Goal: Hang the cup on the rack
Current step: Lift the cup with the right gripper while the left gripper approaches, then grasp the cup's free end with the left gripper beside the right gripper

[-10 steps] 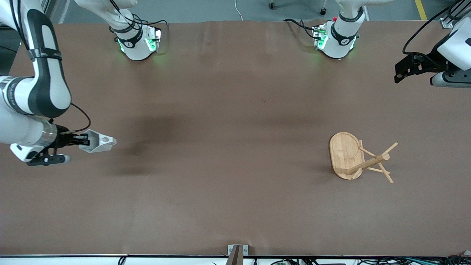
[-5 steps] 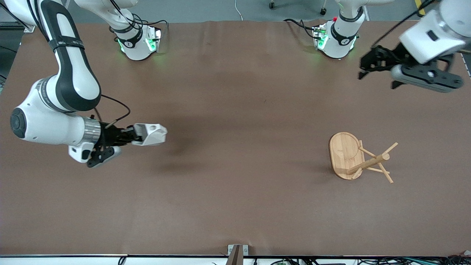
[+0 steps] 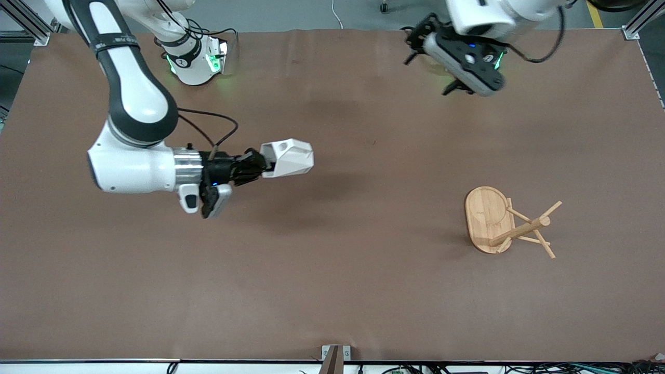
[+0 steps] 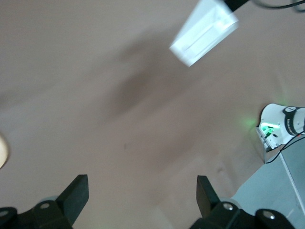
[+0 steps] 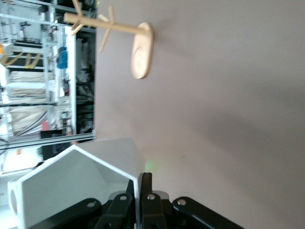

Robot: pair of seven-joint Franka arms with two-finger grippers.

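While the cup [image 3: 287, 157] hangs above the mid worktop [image 3: 332, 291], pinched at its rim by the right end effector [image 3: 255, 166] on a level forearm, the rack [image 3: 506, 222] stands toward the left arm's end. Spread wide, the left end effector [image 3: 423, 39] hovers above the worktop beside its own base.

Brown table [image 3: 363, 291] cover; metal bracket [image 3: 335, 354] at edge nearest front camera; cluttered shelving [image 5: 43, 86] off-table.

The front camera looked down from high across the table [image 3: 332, 291]; both wrist cameras hung well above it. All three views shared the cup [image 3: 287, 158].
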